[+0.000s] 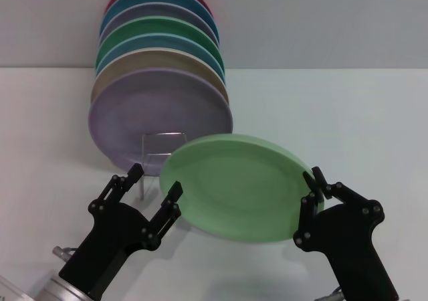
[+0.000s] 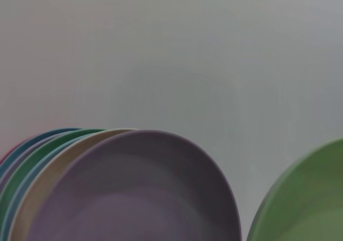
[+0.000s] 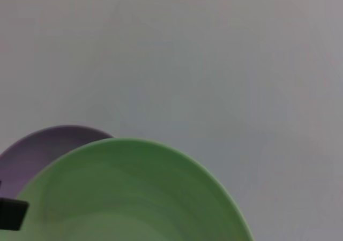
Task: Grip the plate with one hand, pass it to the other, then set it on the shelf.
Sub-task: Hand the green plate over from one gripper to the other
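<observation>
The pale mint plate [image 1: 237, 184] is held tilted above the table in front of the rack. My right gripper [image 1: 314, 188] is shut on its right rim. My left gripper [image 1: 155, 184] is open at the plate's left rim, with one finger [image 1: 174, 195] in front of the rim and the other finger [image 1: 131, 175] to its left. The silver wire shelf [image 1: 164, 140] stands behind the plate, and only one bare loop of it shows. The mint plate also shows in the left wrist view [image 2: 305, 198] and in the right wrist view [image 3: 128, 193].
Several coloured plates stand in the rack, with a lilac plate [image 1: 157, 114] at the front, then beige [image 1: 134, 70], blue and darker green ones. The lilac plate also shows in the left wrist view [image 2: 134, 193]. A white table [image 1: 348, 114] and a grey wall lie around them.
</observation>
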